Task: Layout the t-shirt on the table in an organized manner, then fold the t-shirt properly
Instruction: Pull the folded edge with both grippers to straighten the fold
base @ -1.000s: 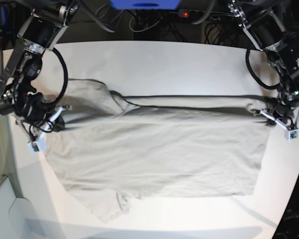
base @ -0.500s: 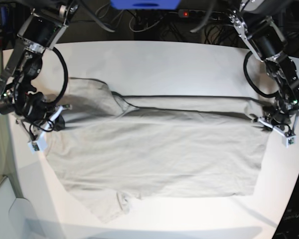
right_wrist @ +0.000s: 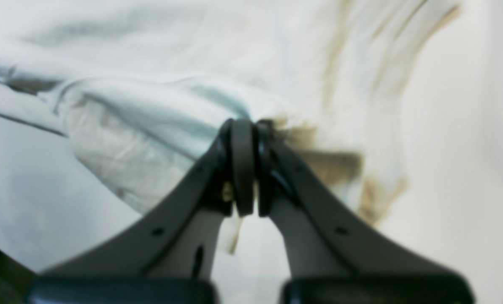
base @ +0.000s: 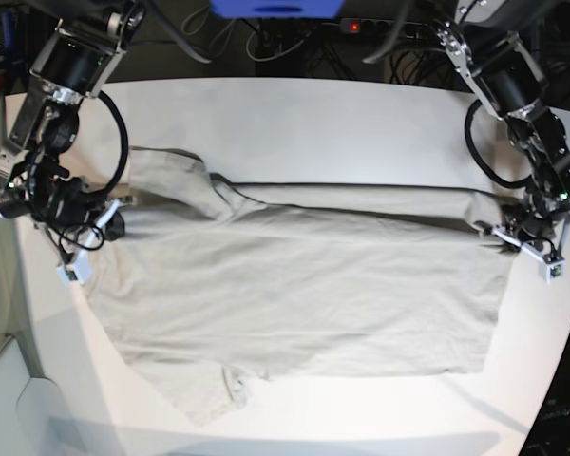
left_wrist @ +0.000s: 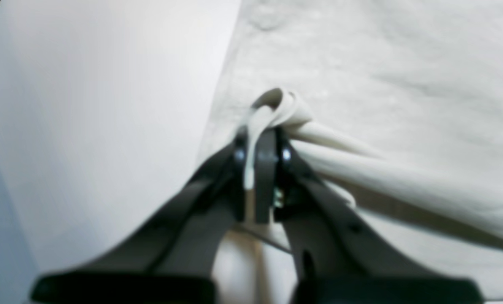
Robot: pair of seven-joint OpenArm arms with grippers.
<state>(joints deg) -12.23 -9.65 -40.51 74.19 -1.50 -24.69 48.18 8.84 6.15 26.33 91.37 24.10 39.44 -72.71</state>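
Underneath, matte white table (base: 304, 114), dark cable-strewn background (base: 313, 47).

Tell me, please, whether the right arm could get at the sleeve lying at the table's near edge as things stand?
Probably not yet: the right end effector is shut on the t-shirt at its own side; the sleeve itself lies uncovered.

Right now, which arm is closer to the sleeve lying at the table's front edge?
The right gripper, holding the t-shirt on its side. The left gripper holds the far side.
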